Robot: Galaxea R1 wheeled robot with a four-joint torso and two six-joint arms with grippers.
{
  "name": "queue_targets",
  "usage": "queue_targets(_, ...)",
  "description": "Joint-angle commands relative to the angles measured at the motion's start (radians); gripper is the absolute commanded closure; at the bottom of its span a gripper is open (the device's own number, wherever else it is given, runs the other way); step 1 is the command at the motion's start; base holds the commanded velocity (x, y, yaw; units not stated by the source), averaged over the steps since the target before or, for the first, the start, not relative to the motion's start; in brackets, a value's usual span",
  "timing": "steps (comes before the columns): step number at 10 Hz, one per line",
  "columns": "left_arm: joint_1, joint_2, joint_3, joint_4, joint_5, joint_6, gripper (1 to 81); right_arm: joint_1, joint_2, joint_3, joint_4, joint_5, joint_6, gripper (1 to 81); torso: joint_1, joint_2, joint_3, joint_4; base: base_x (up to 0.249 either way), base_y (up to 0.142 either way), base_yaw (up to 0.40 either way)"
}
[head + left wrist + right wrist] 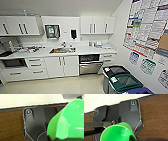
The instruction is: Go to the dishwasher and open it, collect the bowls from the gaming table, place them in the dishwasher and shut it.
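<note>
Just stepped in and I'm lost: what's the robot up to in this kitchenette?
The robot faces a white kitchenette counter with a sink. The dishwasher, under the counter to the right of the sink, seems to have its door slightly ajar at the top. A green bowl shows large by the left wrist and a green bowl by the right wrist, so it appears to be bringing bowls over; I cannot tell how either hand grips. Waste bins stand by the right wall.
</note>
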Motion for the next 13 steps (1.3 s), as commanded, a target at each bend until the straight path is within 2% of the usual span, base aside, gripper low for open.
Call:
queue_targets(1, -0.049, -0.020, 0.007, 0.003, 0.048, -0.001, 81.1, 0.028, -0.023, -0.001, -0.014, -0.047, -0.002, 81.1, 0.000, 0.000, 0.000, 0.000, 0.086, 0.000, 0.000)
queue_targets(13, -0.048, -0.020, 0.007, 0.002, 0.048, -0.001, 81.1, 0.030, -0.023, -0.001, -0.014, -0.047, -0.002, 81.1, 0.000, 0.000, 0.000, 0.000, 0.110, 0.000, 0.000)
